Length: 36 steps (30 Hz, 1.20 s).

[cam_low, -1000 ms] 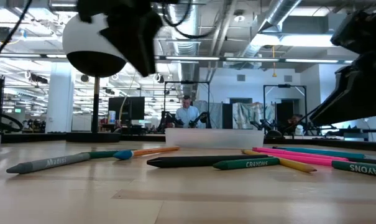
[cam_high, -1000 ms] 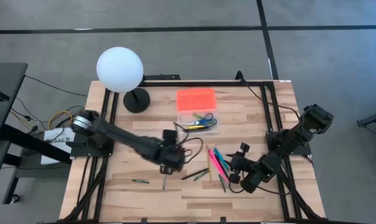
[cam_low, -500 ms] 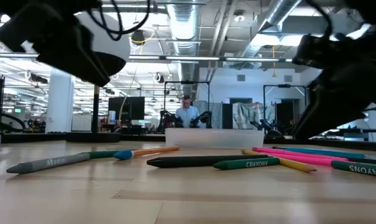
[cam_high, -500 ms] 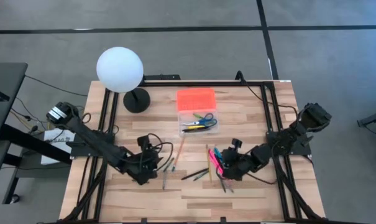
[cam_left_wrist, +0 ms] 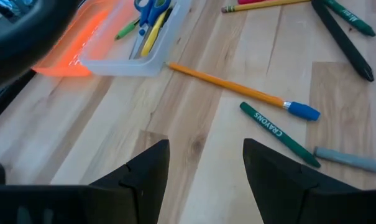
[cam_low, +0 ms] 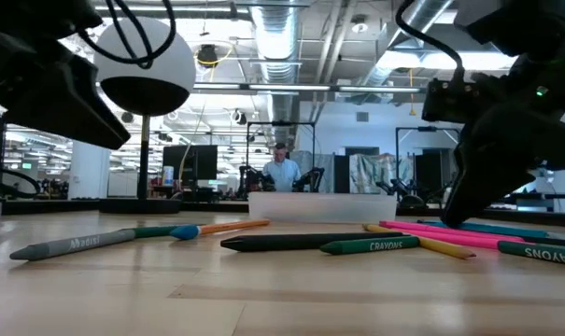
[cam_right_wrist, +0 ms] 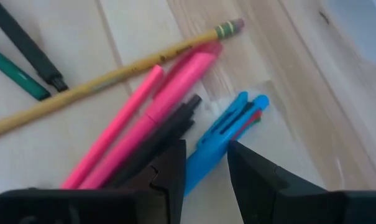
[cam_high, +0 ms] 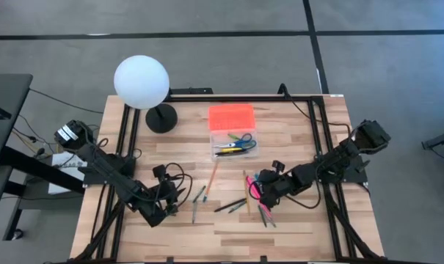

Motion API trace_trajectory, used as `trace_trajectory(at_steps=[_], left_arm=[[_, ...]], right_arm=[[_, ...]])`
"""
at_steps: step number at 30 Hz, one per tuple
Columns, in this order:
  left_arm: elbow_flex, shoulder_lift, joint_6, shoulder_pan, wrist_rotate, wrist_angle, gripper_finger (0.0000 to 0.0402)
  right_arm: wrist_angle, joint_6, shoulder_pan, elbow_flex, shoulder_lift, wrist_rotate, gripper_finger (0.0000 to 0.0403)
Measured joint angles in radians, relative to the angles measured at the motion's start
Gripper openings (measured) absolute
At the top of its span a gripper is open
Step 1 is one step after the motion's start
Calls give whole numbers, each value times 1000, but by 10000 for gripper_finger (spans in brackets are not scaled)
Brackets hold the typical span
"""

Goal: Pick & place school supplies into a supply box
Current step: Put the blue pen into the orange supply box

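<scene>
The supply box stands at the table's far middle, its orange lid open behind the clear base, which holds blue-handled scissors and pens. Loose supplies lie flat on the wood: an orange pencil, a green crayon, a grey crayon, a black marker, pink pens, a yellow pencil and a blue pen. My left gripper is open and empty, left of the crayons. My right gripper is open over the pens, a finger on each side of the blue pen's near end. My right gripper comes slanting down from the table's right, its fingers on either side of the blue pen's near end, along the pen. The pen lies flat on the table. I cannot tell whether the fingers touch it.
A white globe lamp on a black base stands at the far left. Black frame rails run along the table's left and right sides. Bare wood lies along the near edge. A person sits far off in the room.
My left gripper has drawn back from the table's middle toward the left and near edge, uncovering the orange pencil and crayons. My right gripper has swung from the near right toward the left and far side, to the pink and blue pens, and come down over them.
</scene>
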Motion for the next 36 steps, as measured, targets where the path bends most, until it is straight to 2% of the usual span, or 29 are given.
trace_trajectory(at_steps=[9, 14, 24, 36], left_arm=[[-7, 0, -42, -49, -68, 3, 200], [-7, 0, -60, -54, -74, 3, 200], [-7, 1, -64, -54, -77, 26, 200], [-7, 1, -63, -53, -78, 26, 200]], right_arm=[[-108, 100, 4, 2, 0, -49, 111], [-178, 111, 26, 5, -3, -53, 111], [-257, 94, 26, 6, -6, -174, 110], [-258, 35, 28, 6, -5, -174, 43]])
